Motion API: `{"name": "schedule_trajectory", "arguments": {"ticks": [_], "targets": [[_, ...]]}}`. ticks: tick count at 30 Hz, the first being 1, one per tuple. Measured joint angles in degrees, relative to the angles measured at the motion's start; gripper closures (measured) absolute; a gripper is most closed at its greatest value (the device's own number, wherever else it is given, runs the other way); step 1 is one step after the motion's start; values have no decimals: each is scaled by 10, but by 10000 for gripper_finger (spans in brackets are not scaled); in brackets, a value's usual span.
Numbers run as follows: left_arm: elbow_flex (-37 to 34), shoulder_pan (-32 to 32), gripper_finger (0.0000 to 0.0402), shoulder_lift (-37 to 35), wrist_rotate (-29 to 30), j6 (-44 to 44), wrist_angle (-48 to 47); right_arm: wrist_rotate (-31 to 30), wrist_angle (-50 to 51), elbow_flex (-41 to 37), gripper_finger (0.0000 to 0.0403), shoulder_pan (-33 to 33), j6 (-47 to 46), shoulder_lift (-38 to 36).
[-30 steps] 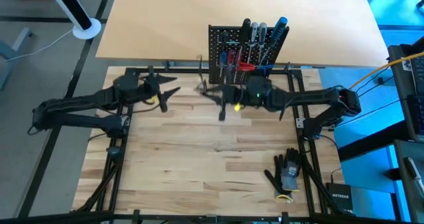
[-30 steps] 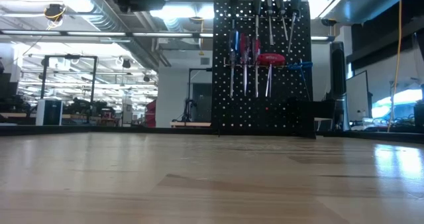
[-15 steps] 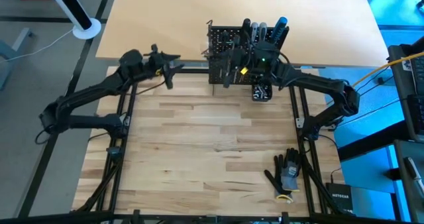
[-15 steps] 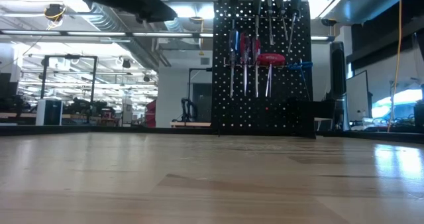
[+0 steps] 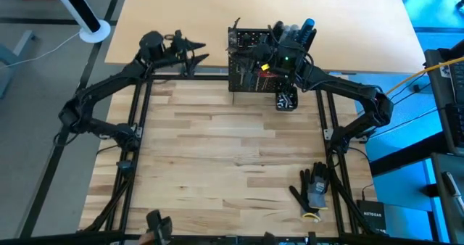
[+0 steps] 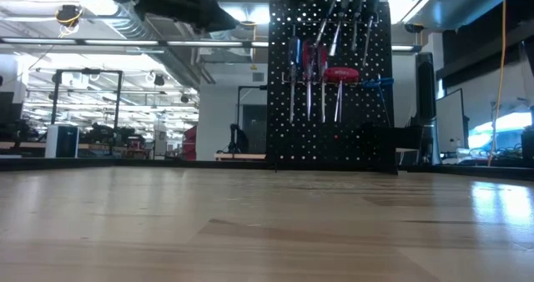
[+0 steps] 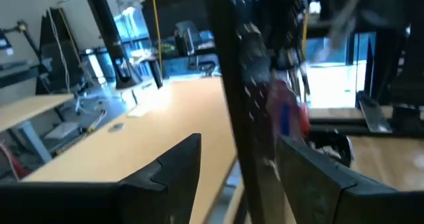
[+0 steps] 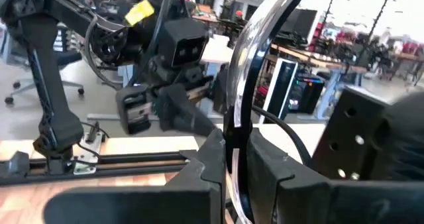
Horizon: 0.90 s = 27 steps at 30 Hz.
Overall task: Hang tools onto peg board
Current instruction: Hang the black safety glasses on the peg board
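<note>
The black peg board (image 5: 245, 71) stands upright at the table's far edge, with red, blue and black-handled tools (image 6: 321, 69) hanging on its face. My right gripper (image 5: 250, 62) is level at the board's top, shut on a thin shiny metal shaft (image 8: 246, 85). My left gripper (image 5: 201, 56) hovers open just left of the board, pointing at the board's left edge (image 7: 242, 85). Nothing sits between its fingers. In the low view the top-row shafts (image 6: 338, 27) hang aslant. My right gripper pinches the thin metal shaft (image 8: 233, 141) between its two fingers. The fingers are level and come from the table's right side. The shaft rises out of the fingers, clear of the table, beside the peg board's top (image 8: 361, 134). Its lower end is hidden by the fingers.
A small black cup (image 5: 285, 100) is fixed to the board's lower right side, above the table. Black gloves (image 5: 313, 190) lie near the right front corner. Bare wood covers the rest of the table (image 5: 217, 158).
My right gripper has carried the thin shaft from in front of the board up and toward the far edge, to the board's top. My left gripper, staying open, has swung up, toward the far edge and rightward to the board's left side. The top-row tools now hang aslant.
</note>
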<state>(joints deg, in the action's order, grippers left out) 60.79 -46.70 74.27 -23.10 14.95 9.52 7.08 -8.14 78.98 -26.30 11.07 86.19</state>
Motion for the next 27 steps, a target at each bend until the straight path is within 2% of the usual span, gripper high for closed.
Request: {"name": "schedule_trajectory", "arguments": {"ticks": [5, 9, 15, 27], "targets": [[69, -15, 218, 45, -38, 3, 2, 0, -1, 0, 368, -15, -38, 6], [106, -15, 218, 64, -44, 13, -16, -9, 4, 0, 368, -20, -49, 20], [110, -13, 218, 64, -44, 20, -36, -9, -11, 0, 368, -19, -53, 22], [110, -13, 218, 64, -44, 28, -39, -35, -18, 2, 368, -18, -152, 21]]}}
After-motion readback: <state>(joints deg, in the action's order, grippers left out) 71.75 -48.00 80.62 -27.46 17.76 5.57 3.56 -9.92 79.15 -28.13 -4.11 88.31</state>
